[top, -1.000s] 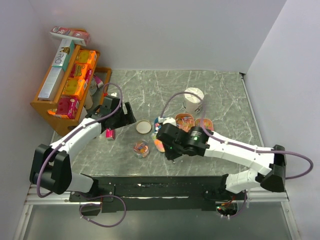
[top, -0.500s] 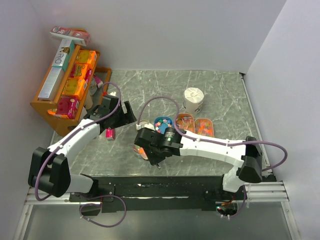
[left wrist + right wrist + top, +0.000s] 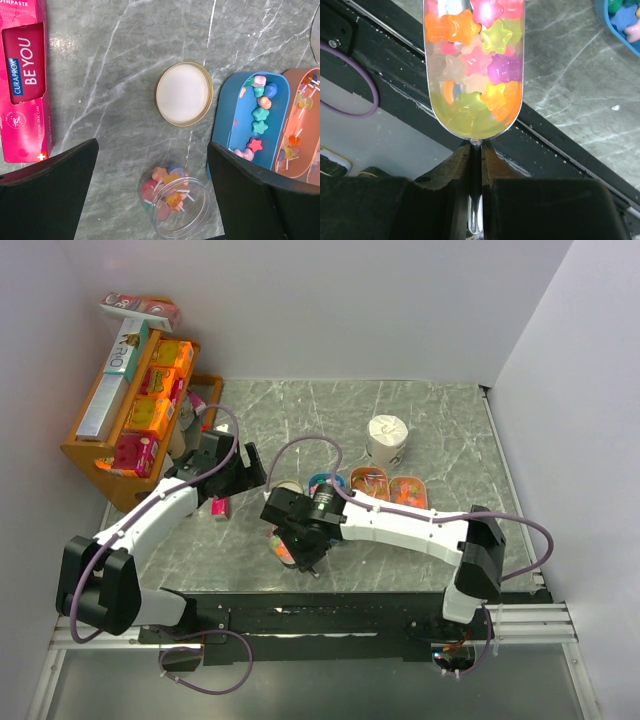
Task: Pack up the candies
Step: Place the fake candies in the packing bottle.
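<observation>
Star-shaped candies [image 3: 480, 55] in pink, orange, yellow and purple fill a metal scoop [image 3: 472, 122]. My right gripper [image 3: 476, 167] is shut on the scoop's thin handle, holding it above the table's near edge. Seen from above, the right gripper [image 3: 298, 532] hangs over a clear jar [image 3: 172, 200] that stands upright and holds candies on little sticks. The jar's round lid [image 3: 184, 93] lies flat beyond it. More candies [image 3: 260, 112] sit in a blue tray [image 3: 235, 100]. My left gripper [image 3: 152, 167] stands open and empty behind and left of the jar.
An orange tray [image 3: 312, 150] of sweets lies beside the blue tray, with another orange tray [image 3: 408, 490] to its right. A pink toothpaste box [image 3: 25, 80] lies to the left. A white cup [image 3: 387, 438] stands behind the trays. A wooden rack [image 3: 85, 455] of boxes fills the far left.
My right arm has swung left from the trays to above the jar, carrying the loaded scoop. The left arm has hardly moved.
</observation>
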